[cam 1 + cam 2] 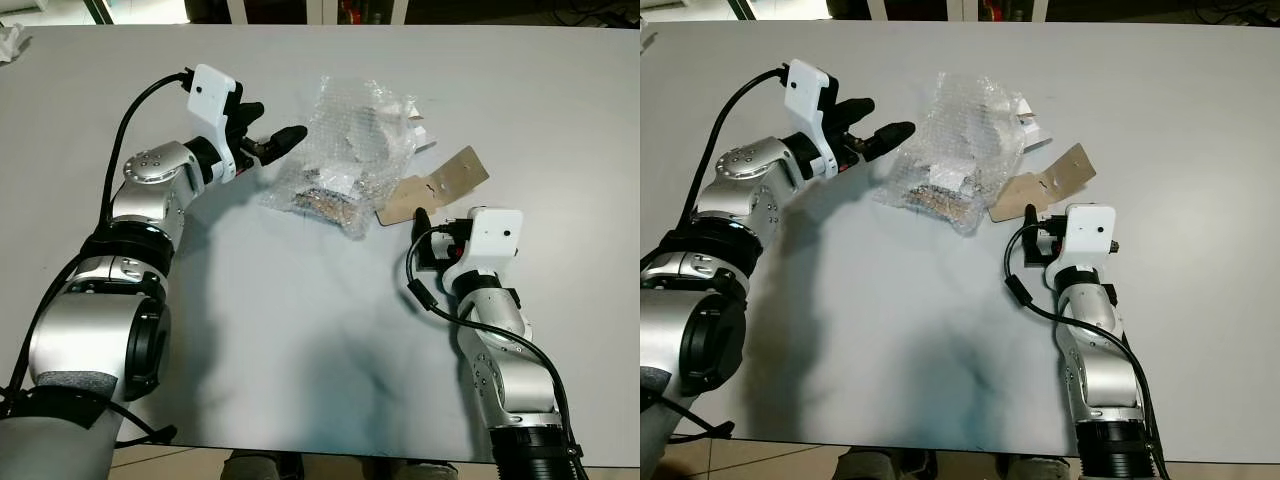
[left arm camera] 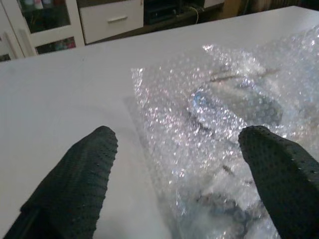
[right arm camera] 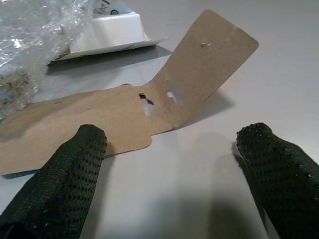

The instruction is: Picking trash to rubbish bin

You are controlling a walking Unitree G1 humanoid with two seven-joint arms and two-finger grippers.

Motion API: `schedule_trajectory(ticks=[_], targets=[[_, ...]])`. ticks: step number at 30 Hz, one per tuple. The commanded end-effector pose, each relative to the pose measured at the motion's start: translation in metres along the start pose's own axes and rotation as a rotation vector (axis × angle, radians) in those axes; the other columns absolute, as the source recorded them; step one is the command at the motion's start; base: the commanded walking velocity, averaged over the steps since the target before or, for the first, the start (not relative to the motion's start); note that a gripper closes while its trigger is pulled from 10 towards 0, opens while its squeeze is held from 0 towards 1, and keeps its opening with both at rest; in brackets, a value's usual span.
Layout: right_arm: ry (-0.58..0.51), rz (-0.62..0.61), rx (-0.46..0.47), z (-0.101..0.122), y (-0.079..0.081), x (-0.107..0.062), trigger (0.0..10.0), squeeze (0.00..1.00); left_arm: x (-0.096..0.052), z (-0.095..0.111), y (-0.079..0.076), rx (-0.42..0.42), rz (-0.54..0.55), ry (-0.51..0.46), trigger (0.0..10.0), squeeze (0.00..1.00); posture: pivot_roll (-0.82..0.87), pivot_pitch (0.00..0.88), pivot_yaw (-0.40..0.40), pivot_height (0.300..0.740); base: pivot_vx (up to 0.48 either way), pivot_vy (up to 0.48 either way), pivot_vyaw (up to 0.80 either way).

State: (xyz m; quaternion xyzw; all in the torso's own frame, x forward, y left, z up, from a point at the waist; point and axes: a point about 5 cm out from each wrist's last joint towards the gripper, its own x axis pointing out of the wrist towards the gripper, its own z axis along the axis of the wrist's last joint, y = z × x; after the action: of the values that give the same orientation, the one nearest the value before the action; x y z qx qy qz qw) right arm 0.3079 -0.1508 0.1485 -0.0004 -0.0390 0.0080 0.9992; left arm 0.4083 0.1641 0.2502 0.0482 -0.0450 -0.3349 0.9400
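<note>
Trash lies in the middle of the white table, and we take the crumpled bubble wrap as our landmark for all places. To the left of the bubble wrap we see the left gripper, raised on its silver arm, with the two black fingers spread apart and holding nothing; the nearer fingertip almost reaches the left edge of the wrap. In the left wrist view the fingers stand wide apart, and the wrap's edge lies on the table between them, not pinched. Inside the bubble wrap we can see some dark small things, but we cannot tell what they are. Behind the right part of the wrap a white printed cardboard piece lies partly under it. To the right of the bubble wrap, touching its lower right edge, lies a brown cardboard piece, bent so that its far end is lifted from the table. Just near the cardboard's close end is the right gripper, low over the table, released and empty; in the right wrist view one of its fingers is just at the cardboard's edge.
</note>
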Motion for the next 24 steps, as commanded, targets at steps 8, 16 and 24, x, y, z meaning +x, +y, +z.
schedule_trajectory(ticks=[8,16,24], targets=[[-0.037,0.070,0.005,0.020,-0.010,0.009,10.0,0.00,-0.012,0.016,0.017,0.061,0.074,-0.067,10.0,0.00,-0.08,0.269,0.061,0.740,0.000,0.000,0.00],[-0.117,0.048,-0.038,0.047,-0.026,0.019,10.0,0.00,-0.008,0.013,0.008,0.060,0.046,-0.114,10.0,0.00,-0.09,0.243,0.052,0.740,0.000,0.000,0.00],[-0.167,0.036,-0.075,0.066,-0.035,0.026,10.0,0.00,0.000,0.002,-0.007,0.054,-0.006,-0.116,10.0,0.00,-0.10,0.227,0.044,0.740,0.000,0.000,0.00]])
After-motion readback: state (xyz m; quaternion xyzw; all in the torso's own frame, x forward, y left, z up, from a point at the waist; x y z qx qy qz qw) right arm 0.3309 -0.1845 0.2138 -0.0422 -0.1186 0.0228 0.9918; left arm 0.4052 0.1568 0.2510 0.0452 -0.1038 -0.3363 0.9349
